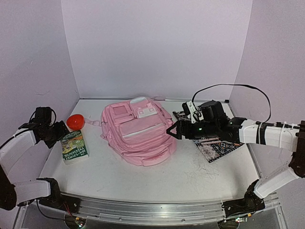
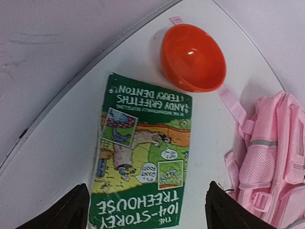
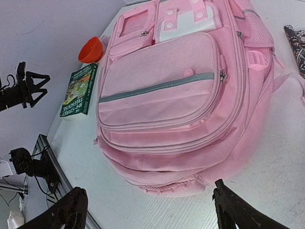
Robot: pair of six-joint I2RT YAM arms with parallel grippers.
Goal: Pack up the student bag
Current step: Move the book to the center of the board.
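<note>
The student bag [image 1: 138,134] is a big pink backpack lying flat mid-table, front pockets up, all zips looking shut. A green paperback [image 1: 74,146] lies to its left, with an orange bowl [image 1: 75,122] just behind the book. My left gripper [image 1: 60,132] hovers open over the book's near end [image 2: 143,157], a finger on each side and apart from it [image 2: 145,212]. At the bag's right edge my right gripper [image 1: 172,130] hangs open and empty. Its wrist view looks down on the bag [image 3: 176,95] past the gripper [image 3: 147,210].
A dark patterned flat item [image 1: 215,148] lies on the table under the right arm, also at the right wrist view's edge [image 3: 296,40]. Pale lilac walls enclose the table on three sides. A pink strap [image 2: 233,102] trails from the bag toward the bowl [image 2: 193,57].
</note>
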